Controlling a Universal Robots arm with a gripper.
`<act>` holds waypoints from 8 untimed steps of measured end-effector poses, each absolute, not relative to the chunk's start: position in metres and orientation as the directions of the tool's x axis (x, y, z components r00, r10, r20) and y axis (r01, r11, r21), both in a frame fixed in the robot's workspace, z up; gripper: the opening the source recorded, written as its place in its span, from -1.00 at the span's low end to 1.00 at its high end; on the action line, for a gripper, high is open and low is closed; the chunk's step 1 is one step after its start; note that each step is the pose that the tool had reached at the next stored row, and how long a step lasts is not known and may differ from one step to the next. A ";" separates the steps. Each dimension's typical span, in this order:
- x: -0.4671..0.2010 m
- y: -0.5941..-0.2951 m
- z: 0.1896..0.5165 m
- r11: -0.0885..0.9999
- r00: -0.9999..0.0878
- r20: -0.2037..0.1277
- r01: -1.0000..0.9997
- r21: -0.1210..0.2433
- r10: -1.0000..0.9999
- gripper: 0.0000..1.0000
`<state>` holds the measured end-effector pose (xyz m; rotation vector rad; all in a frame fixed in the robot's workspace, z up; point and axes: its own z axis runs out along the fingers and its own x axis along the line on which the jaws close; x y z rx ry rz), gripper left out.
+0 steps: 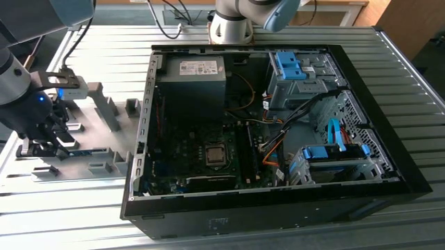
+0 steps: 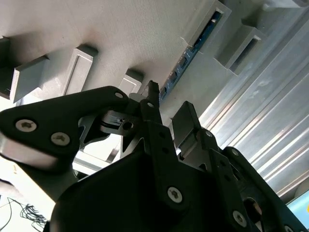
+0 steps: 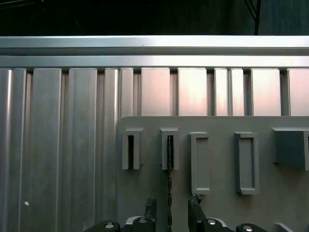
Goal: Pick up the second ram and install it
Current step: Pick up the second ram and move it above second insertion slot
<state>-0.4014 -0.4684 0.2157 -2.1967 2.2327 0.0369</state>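
Surface [image 1: 111,52] of ribbed metal bearing an open computer case [image 1: 278,213] and, at the exterior view's left, a gray fixture plate [image 1: 80,117]. My pincer [image 3: 172,202], released, straddles the second ram [image 3: 170,183], which stands on edge in that plate's slot.

Silver-grey arm [image 1: 12,78], black pincer [image 2: 169,102] with silver screw heads [image 2: 174,194]

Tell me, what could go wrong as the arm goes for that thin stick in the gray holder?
The tool is open astride the memory stick, which stands on edge in narrow slots of the gray holder; closing off-centre might tilt or jam it. Inside the computer case, loose cables lie close to the board, so the stick might snag there.
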 end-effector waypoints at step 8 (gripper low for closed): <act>-0.401 -0.468 0.204 0.015 -0.015 -0.023 -1.000 0.010 -1.000 -0.22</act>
